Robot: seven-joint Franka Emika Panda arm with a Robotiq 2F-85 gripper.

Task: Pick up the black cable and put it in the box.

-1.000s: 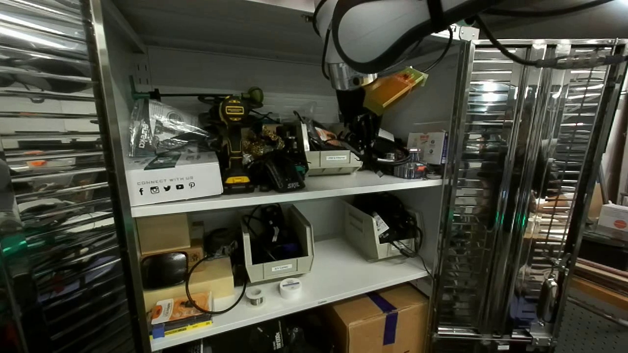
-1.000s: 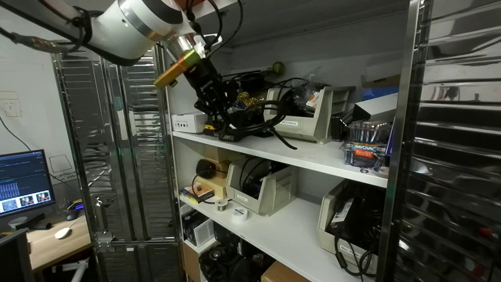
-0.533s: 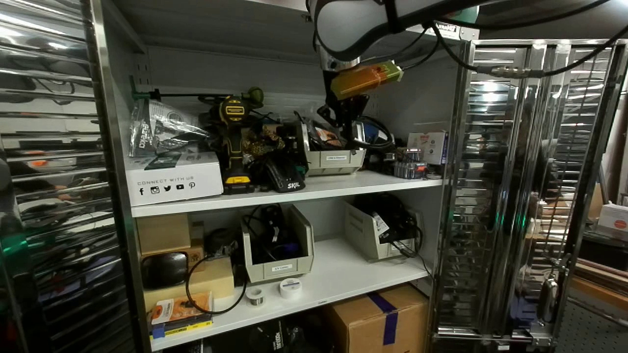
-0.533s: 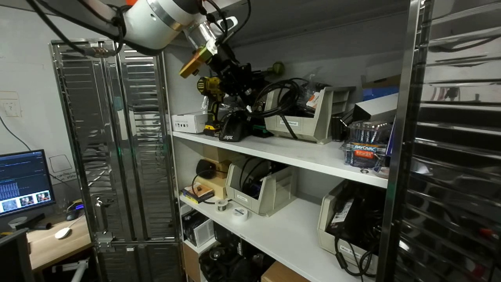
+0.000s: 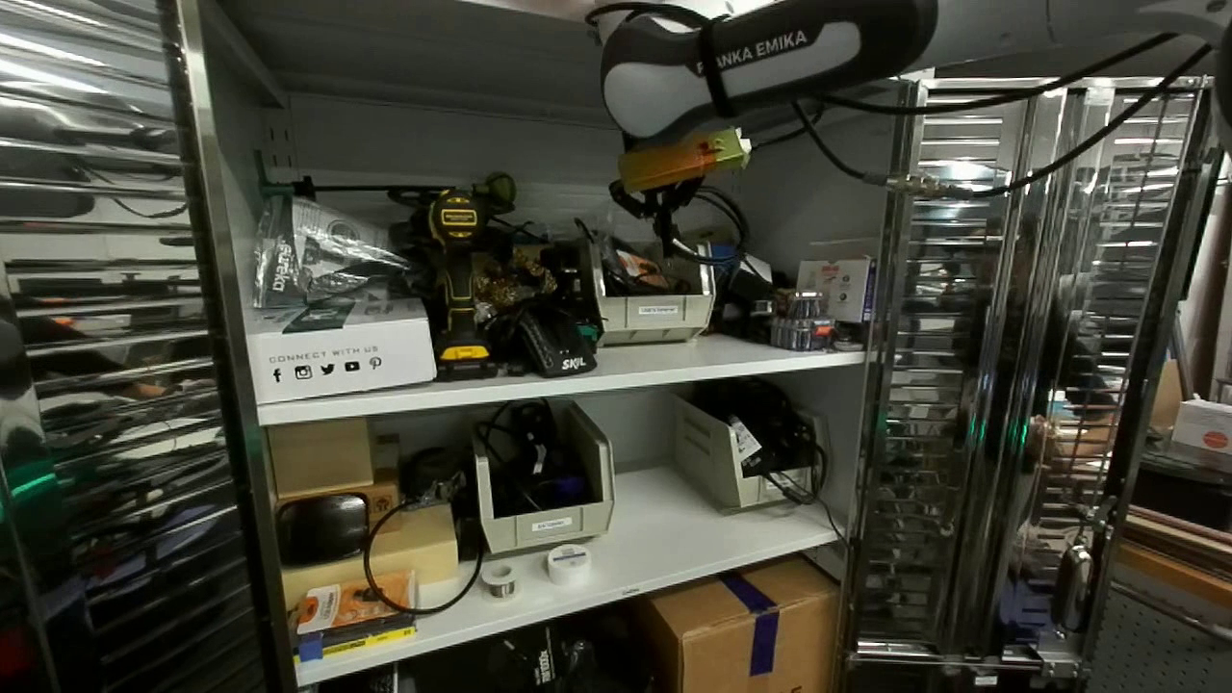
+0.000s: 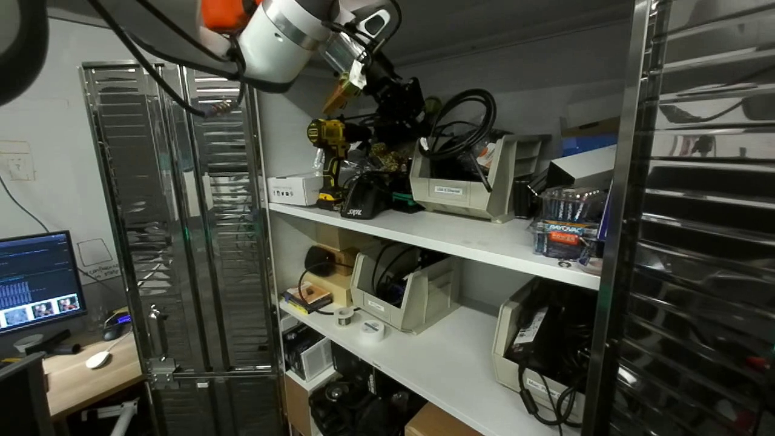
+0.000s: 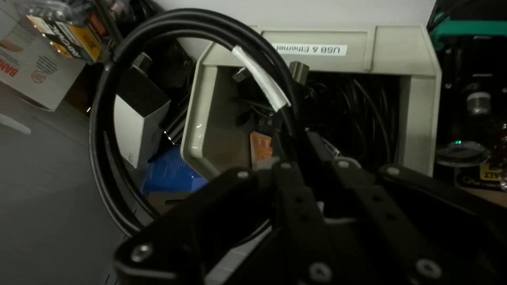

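A coiled black cable with a white tag hangs from my gripper, which is shut on it; the coil loops out to the left in the wrist view. In both exterior views the gripper is above the upper shelf, and the coil hangs beside its fingers. The beige bin labelled USB & Ethernet lies below the gripper, with black cables and an orange packet inside. The bin's front wall shows in both exterior views. A loose cable end hangs before the bin's opening.
A yellow-black drill and a black SKIL charger stand on one side of the bin. A battery pack and a white box are on the other side. The shelf above is close over the arm.
My gripper has moved deeper over the upper shelf and up, carrying the coil from in front of the charger to above the bin. The loose end has risen off the shelf edge.
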